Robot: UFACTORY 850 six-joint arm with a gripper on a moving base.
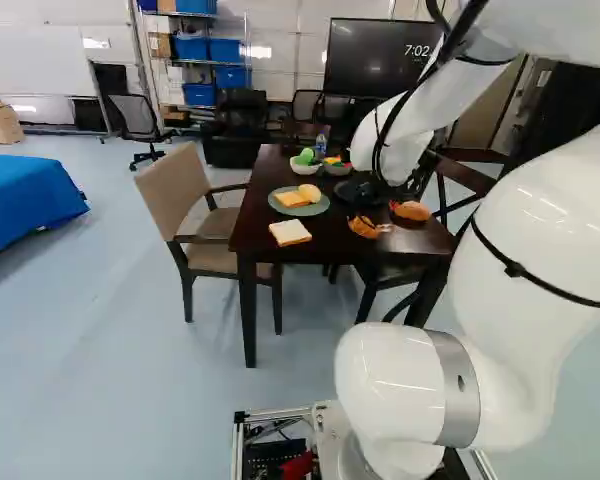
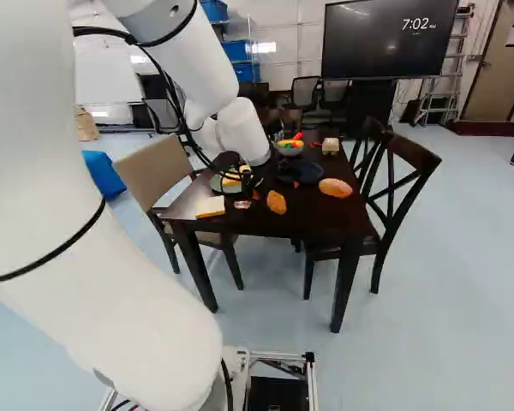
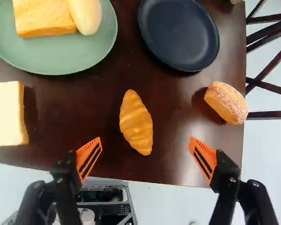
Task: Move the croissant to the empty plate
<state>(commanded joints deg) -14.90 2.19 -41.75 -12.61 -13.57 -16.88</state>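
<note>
Wrist view: on the gripper's (image 3: 145, 139) side of the dark plate (image 3: 179, 33), the croissant (image 3: 136, 123) lies ahead of wide-spread fingers (image 3: 89, 158), its long axis nearly square to their closing line, which should suit a grip across its middle.

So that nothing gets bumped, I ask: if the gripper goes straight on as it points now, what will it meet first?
Most likely the croissant: it lies ahead, in line with the gap of the open gripper. How far below is unclear.
</note>
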